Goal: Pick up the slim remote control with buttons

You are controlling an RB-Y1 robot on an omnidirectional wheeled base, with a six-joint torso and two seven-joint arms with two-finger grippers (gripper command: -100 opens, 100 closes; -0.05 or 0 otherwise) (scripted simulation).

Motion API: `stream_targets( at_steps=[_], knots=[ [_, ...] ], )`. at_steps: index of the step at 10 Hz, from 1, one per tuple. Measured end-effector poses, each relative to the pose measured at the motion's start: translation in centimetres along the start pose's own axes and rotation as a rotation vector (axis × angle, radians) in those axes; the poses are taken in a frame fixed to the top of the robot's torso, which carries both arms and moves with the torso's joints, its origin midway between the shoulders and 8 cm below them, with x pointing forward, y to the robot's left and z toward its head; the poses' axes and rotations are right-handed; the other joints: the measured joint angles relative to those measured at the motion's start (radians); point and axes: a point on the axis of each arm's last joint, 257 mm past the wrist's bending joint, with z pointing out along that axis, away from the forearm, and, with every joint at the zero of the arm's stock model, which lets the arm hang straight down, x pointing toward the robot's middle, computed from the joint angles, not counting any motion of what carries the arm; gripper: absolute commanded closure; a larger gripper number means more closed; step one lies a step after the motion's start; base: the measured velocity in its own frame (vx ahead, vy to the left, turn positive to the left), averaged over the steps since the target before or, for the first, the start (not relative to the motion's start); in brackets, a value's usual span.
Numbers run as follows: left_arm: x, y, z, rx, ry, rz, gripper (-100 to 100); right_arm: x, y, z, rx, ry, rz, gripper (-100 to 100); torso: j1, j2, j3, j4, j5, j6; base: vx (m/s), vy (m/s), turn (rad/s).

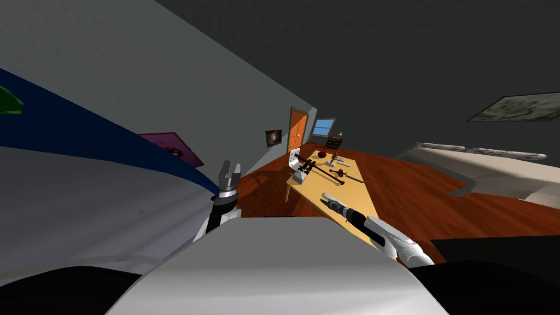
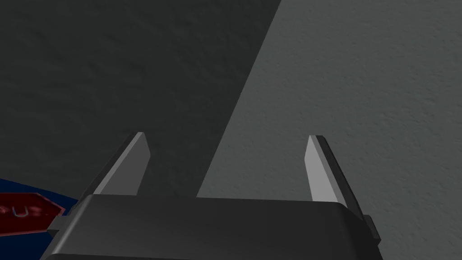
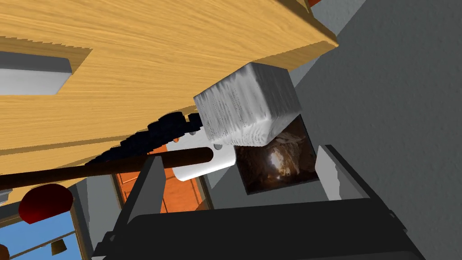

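Right hand (image 3: 240, 155), fingers spread and empty, hovers over the wooden bench (image 3: 180, 45) at its near end. Well away from it a slim grey remote (image 3: 31, 76) lies flat. It is probably light, rigid and smooth, best pinched across its narrow sides at mid-length. Left hand (image 2: 226, 136) is spread, idle.

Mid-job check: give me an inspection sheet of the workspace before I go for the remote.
Surface: wooden table, things along it.
Job's things: slim grey slab flat on the table, probably the remote; buttons unreadable.
Clutter: white block, dark rod, red ball.
Grippers: right gripper open, at the table's near end; left gripper open, raised by the wall.
Cables: nothing seen.
Surroundings: grey wall, orange door, window.
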Motion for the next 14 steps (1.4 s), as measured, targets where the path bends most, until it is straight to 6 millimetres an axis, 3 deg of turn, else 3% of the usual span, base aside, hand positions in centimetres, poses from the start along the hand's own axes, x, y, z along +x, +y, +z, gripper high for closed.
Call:
stream_targets(
  at_steps=[4,9,11,14],
  knots=[
    [0.0,0.0,0.0,0.000,0.000,0.000,0,3.7,-4.6,-2.2,0.077,0.131,-0.083,-100,0.000,0.000,0.000,0.000,0.000,0.000,0.027,-0.014,0.136],
    [0.0,0.0,0.0,0.000,0.000,0.000,0,7.4,-8.8,-4.8,0.142,0.261,-0.148,-100,-0.001,0.000,0.000,0.000,0.000,0.000,0.028,-0.025,0.200],
    [0.0,0.0,0.0,0.000,0.000,0.000,0,9.1,-11.1,-6.7,0.172,0.341,-0.180,-100,-0.003,-0.001,-0.001,0.000,-0.001,0.002,0.033,-0.050,0.129],
    [0.0,0.0,0.0,0.000,0.000,0.000,0,12.4,-12.6,-9.0,0.202,0.443,-0.215,-100,-0.002,0.000,0.000,0.000,0.000,0.001,0.018,-0.040,0.151]
  ],
)
